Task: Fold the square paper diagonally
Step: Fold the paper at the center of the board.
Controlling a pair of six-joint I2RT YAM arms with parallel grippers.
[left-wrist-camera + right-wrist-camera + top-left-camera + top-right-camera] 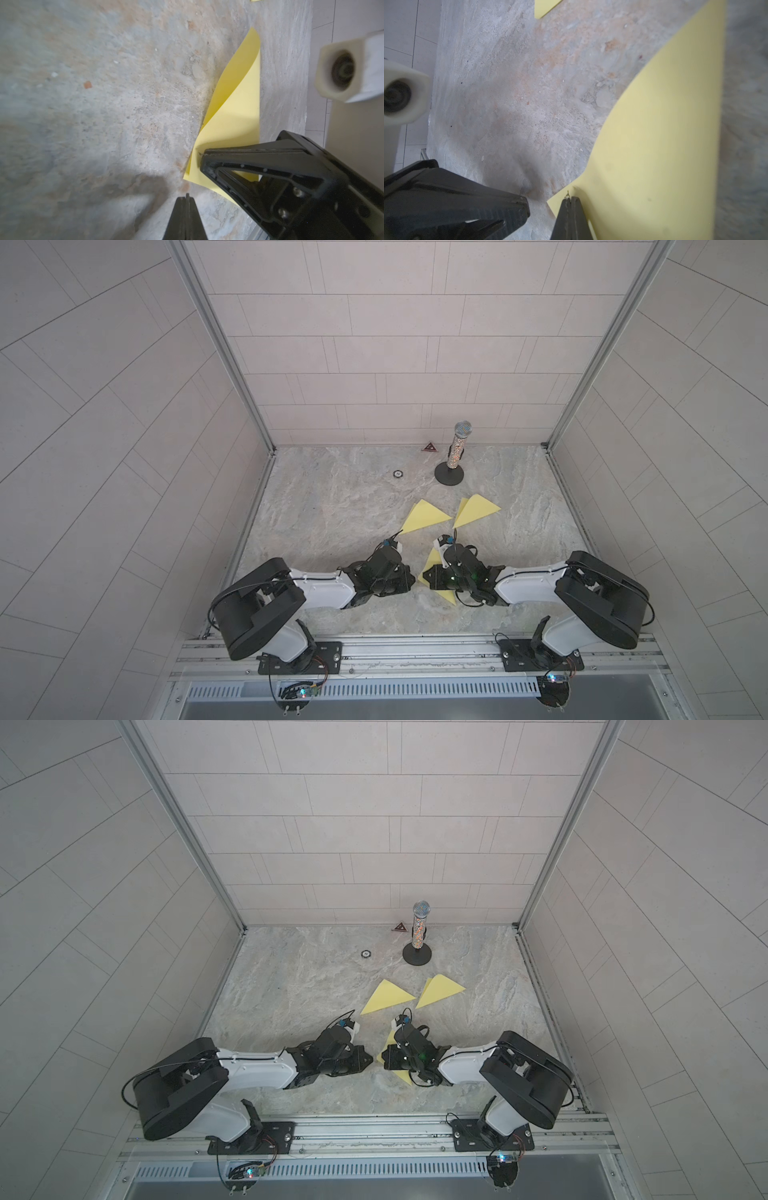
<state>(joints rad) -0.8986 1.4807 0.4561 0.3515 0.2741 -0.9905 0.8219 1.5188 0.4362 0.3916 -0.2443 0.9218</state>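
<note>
Paper (234,116), a yellow sheet, lies near the front middle of the table (332,497), mostly hidden under the right wrist in both top views, with one flap curling up off the surface. The right end effector (571,200) is clamped on the sheet's edge by a corner. The left end effector (187,197) has its jaws together on nothing, its tip just beside the sheet's near corner. The step in hand looks like holding the folded-over corner on the opposite one and pressing the fold. That is best done with the left tip pinning the flat half so the sheet cannot slide, and with the corners matched before creasing. Farther back stand a microphone (459,448) and two folded triangles (424,516), well apart from the work, and beyond them lie a red marker (430,447) and a ring (397,474). Only the left tip sits near the path.
</note>
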